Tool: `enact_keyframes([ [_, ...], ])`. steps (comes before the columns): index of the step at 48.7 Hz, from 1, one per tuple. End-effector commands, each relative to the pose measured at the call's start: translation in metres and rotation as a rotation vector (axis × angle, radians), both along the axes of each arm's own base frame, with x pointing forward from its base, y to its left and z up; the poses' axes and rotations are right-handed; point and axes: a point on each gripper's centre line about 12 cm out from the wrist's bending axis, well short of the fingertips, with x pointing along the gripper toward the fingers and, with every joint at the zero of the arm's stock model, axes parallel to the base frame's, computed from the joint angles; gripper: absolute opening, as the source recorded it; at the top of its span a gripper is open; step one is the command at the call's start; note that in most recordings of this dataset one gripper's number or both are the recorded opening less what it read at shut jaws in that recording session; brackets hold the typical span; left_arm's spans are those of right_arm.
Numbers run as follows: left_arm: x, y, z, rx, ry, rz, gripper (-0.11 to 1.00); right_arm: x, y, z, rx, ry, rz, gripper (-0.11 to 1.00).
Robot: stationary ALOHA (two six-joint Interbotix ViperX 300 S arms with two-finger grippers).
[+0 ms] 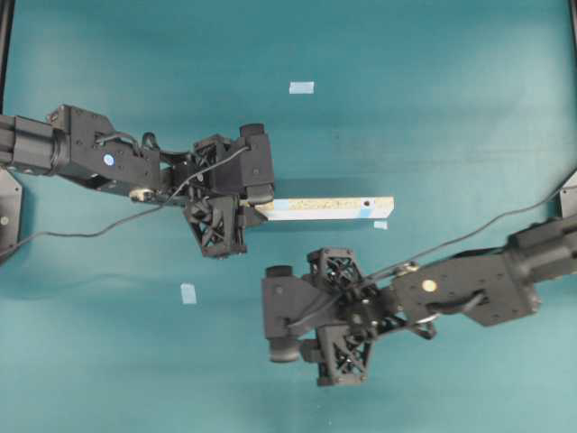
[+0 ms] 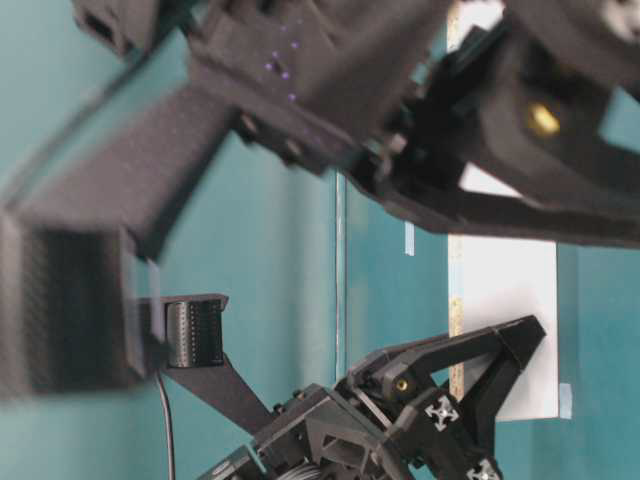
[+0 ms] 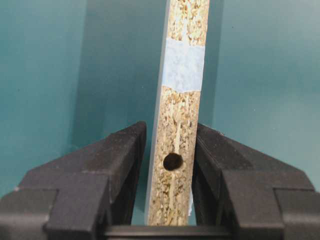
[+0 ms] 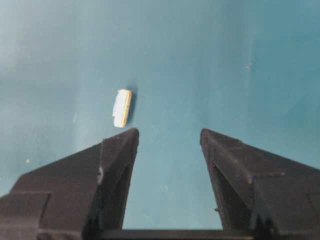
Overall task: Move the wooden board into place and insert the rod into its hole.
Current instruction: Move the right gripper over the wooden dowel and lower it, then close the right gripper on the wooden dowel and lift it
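Teal tabletop (image 1: 433, 108) — pale-blue tape squares (image 1: 301, 87) scattered.

wooden board (image 1: 329, 208) between claws, rod (image 4: 122, 108) beside

My worktop (image 1: 433, 108) is covered with a plain teal surface, smooth and matte. The light is soft and even, and shadows on it are weak. Small pale-blue tape squares (image 1: 301, 87) are stuck on it, well apart. A dark frame bar (image 1: 5, 45) stands at the left edge.
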Motion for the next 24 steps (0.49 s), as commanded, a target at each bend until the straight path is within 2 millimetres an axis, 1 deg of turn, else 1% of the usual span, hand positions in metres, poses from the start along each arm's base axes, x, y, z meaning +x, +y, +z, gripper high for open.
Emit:
enact_keyframes([
  [1, 0.003, 0.003, 0.014, 0.005, -0.043, 0.003, 0.34, 0.011, 0.009, 0.016, 0.011, -0.011, -0.006, 0.62],
  [13, 0.003, 0.003, 0.014, 0.004, -0.043, 0.005, 0.34, 0.027, 0.020, 0.013, 0.035, 0.032, -0.057, 0.62],
  [24, 0.002, 0.004, 0.014, 0.003, -0.043, 0.008, 0.34, 0.030, 0.025, 0.008, 0.049, 0.057, -0.082, 0.62],
])
